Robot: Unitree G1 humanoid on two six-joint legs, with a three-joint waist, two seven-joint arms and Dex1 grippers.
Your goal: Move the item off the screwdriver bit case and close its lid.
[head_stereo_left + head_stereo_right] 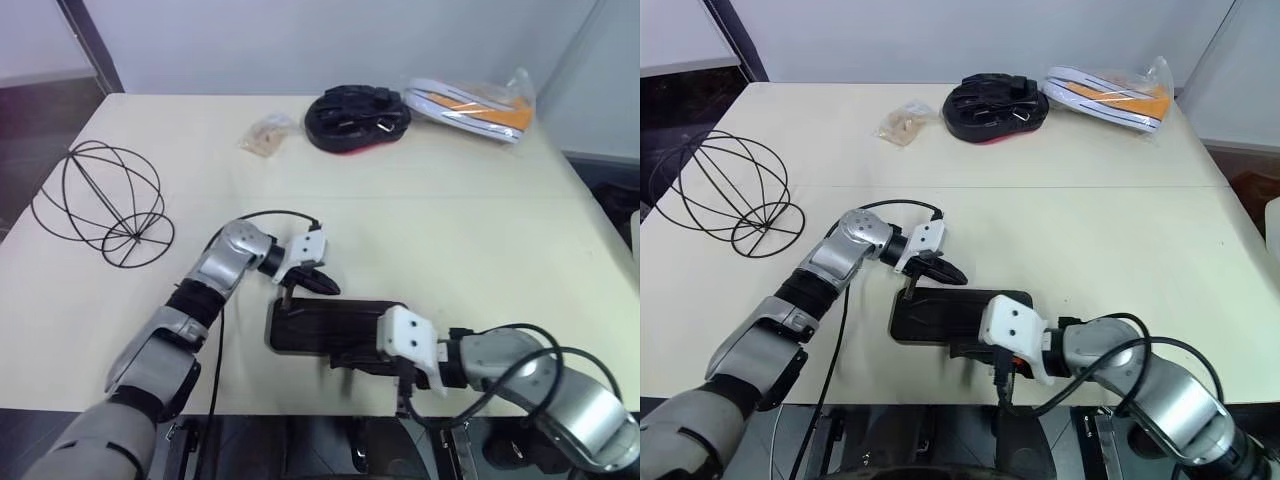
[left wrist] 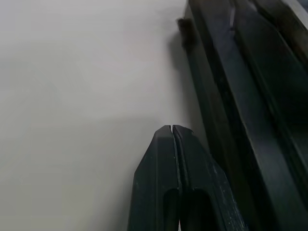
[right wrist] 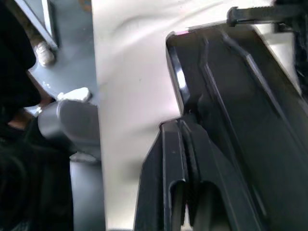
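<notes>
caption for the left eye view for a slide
Both grippers, left and right, at the closed bit case; wire ball set aside.

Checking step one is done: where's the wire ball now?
In the left eye view the wire ball stands on the table at the far left, well clear of the screwdriver bit case, which lies near the front edge between both tools.
</notes>
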